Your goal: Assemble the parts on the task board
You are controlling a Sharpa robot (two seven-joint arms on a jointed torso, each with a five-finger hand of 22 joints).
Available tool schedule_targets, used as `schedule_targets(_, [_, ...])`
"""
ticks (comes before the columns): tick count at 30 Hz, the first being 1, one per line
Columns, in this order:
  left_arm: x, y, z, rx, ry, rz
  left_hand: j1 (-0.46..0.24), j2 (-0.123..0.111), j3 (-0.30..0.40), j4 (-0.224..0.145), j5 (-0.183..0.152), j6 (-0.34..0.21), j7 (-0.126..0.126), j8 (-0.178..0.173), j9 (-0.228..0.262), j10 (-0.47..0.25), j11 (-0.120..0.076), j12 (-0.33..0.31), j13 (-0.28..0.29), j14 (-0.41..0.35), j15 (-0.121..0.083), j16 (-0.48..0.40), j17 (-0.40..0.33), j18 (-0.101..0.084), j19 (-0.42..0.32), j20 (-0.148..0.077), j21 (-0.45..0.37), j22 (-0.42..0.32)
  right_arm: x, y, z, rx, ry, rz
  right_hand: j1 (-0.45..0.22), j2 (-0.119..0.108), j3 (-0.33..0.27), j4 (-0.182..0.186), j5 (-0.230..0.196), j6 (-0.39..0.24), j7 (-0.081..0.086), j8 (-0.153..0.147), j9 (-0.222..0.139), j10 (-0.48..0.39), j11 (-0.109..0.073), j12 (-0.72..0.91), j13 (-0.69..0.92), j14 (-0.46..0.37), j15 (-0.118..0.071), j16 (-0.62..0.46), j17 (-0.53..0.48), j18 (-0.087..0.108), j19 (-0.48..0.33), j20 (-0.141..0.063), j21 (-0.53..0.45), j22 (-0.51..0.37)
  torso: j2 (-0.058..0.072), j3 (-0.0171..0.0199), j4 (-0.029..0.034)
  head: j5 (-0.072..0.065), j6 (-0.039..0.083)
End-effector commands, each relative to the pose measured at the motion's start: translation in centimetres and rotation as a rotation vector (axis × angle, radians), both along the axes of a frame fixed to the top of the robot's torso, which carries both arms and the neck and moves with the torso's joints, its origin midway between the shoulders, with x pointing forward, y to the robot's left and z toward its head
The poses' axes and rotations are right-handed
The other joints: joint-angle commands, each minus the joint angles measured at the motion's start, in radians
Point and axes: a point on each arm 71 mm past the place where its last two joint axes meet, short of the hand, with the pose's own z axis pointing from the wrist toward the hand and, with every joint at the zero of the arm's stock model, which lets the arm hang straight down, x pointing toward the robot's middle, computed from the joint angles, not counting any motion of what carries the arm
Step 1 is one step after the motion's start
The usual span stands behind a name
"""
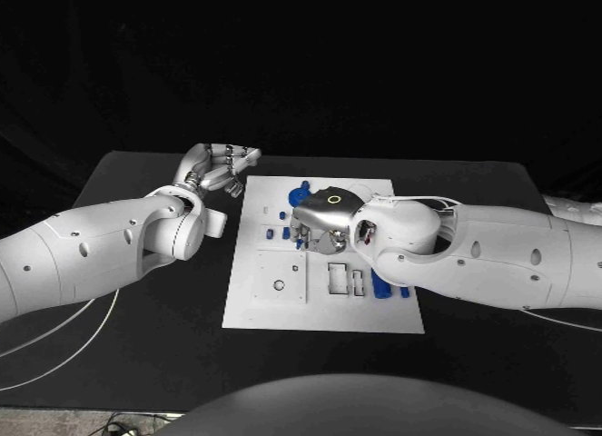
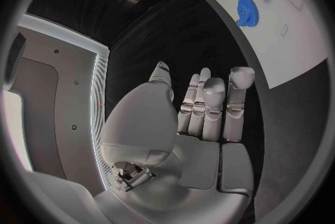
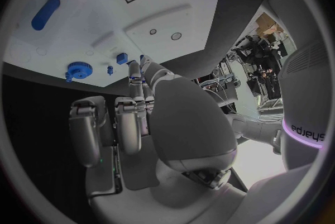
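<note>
Although the parts look like small hard plastic pieces, light and stiff, my judgement is that they will be slippery between metal fingertips and are best pinched across their flat sides, the gear (image 3: 79,71) by its toothed rim rather than its hub. They lie on the task board (image 1: 264,309), the white plate in the middle of the black table (image 1: 143,363). Counting is partly blocked: the right wrist view shows 1 blue gear, 1 long rounded bar (image 3: 45,12), and 2 small blue pieces (image 3: 122,58) close by the gear; the head view adds a cluster of blue pieces (image 1: 382,289) at the board's right edge, too crowded to number. 1 board, 2 arms. The right robot hand (image 1: 330,218) hovers over the board's far middle, fingers pointing down among the parts; whether it pinches anything I cannot tell. The left robot hand (image 1: 217,167) sits off the board's far-left corner above bare table, fingers loosely curled and holding nothing.
</note>
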Motion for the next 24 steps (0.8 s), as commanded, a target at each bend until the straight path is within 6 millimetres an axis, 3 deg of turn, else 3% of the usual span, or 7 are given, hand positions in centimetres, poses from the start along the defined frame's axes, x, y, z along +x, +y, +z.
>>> schedule_targets(1, [0.0, -0.2, 0.1, -0.009, -0.002, -0.019, 0.000, 0.011, -0.007, -0.002, 0.005, 0.000, -0.003, 0.004, 0.001, 0.003, -0.006, 0.001, 0.001, -0.004, 0.000, -0.003, -0.001, 0.007, -0.005, -0.001, -0.005, -0.002, -0.4, 0.3, -0.7, -0.069, 0.012, 0.038, -0.001, 0.006, 0.003, -0.003, 0.004, 0.000, 0.008, 0.003, 0.001, -0.006, 0.004, -0.006, -0.001, 0.104, 0.006, 0.004, 0.263, -0.007, 0.103, 0.007, 0.004, 0.263, 0.000, 0.0003, 0.0005, -0.003, 0.000])
schedule_targets(14, [-0.1, -0.1, 0.1, -0.009, -0.002, -0.019, 0.000, 0.011, -0.007, -0.002, 0.005, 0.000, -0.003, 0.004, 0.001, 0.003, -0.006, 0.001, 0.001, -0.004, 0.000, -0.003, -0.001, 0.007, -0.005, -0.001, -0.005, -0.002, -0.6, 0.9, -2.6, -0.076, 0.055, 0.051, -0.001, 0.007, 0.003, -0.003, 0.004, -0.001, 0.008, 0.002, 0.001, -0.007, 0.004, -0.006, -0.001, 0.104, 0.006, 0.004, 0.263, -0.007, 0.103, 0.007, 0.004, 0.263, -0.001, -0.0004, 0.0011, -0.010, 0.000])
schedule_targets(24, [-0.2, 0.0, 0.1, -0.009, -0.002, -0.016, 0.000, 0.011, -0.007, -0.002, 0.005, 0.000, -0.003, 0.004, 0.001, 0.003, -0.006, 0.001, 0.001, -0.004, 0.000, -0.003, -0.001, 0.007, -0.005, -0.001, -0.005, -0.002, -0.8, 1.5, -4.1, -0.076, 0.084, 0.053, -0.003, 0.007, 0.004, -0.002, 0.004, -0.003, 0.009, 0.000, 0.001, -0.009, 0.005, -0.006, -0.001, 0.104, 0.007, 0.004, 0.263, -0.007, 0.103, 0.008, 0.004, 0.263, 0.001, 0.0012, 0.0019, -0.009, 0.000])
